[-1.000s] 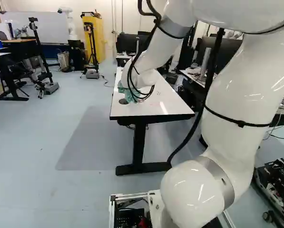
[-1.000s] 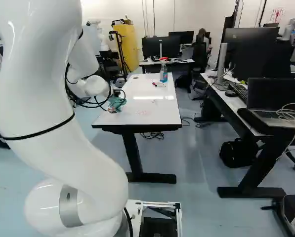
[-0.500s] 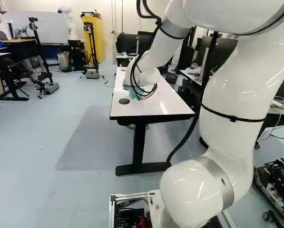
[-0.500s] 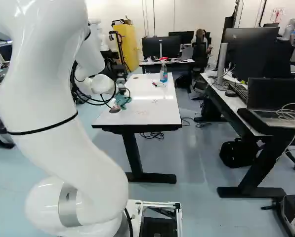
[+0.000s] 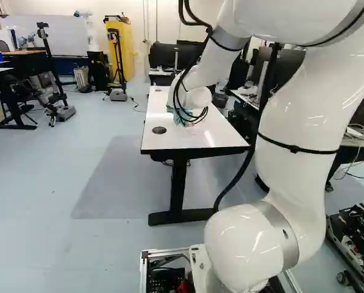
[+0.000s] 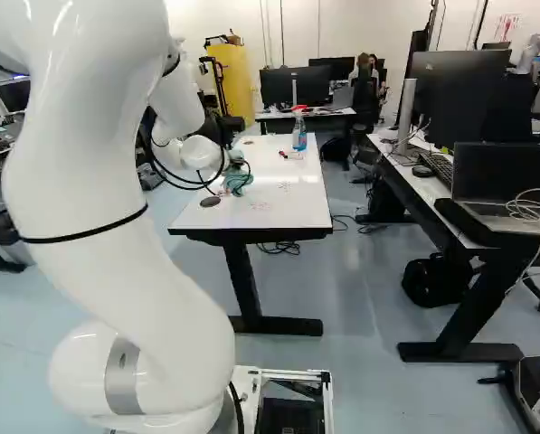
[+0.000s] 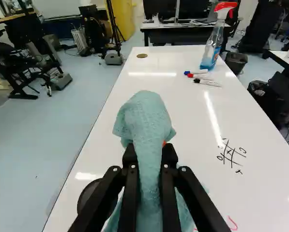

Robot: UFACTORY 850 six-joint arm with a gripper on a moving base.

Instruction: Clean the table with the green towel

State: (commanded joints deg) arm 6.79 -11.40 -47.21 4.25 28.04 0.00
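Two sides of the towel (image 7: 145, 116) are pinched in your claw (image 7: 149, 153); now press it flat on the table (image 7: 192, 121), overlapping strokes towards that black grid (image 7: 231, 153)!

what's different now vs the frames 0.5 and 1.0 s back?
Arm and green towel moved together along the table, farther from the base and a bit rightward. The dark round insert, behind the towel in the right base view 1.0 s ago, now shows. No visible grasp or release; end effector is shut on the towel. Unchanged: base, table, spray bottle, markers.
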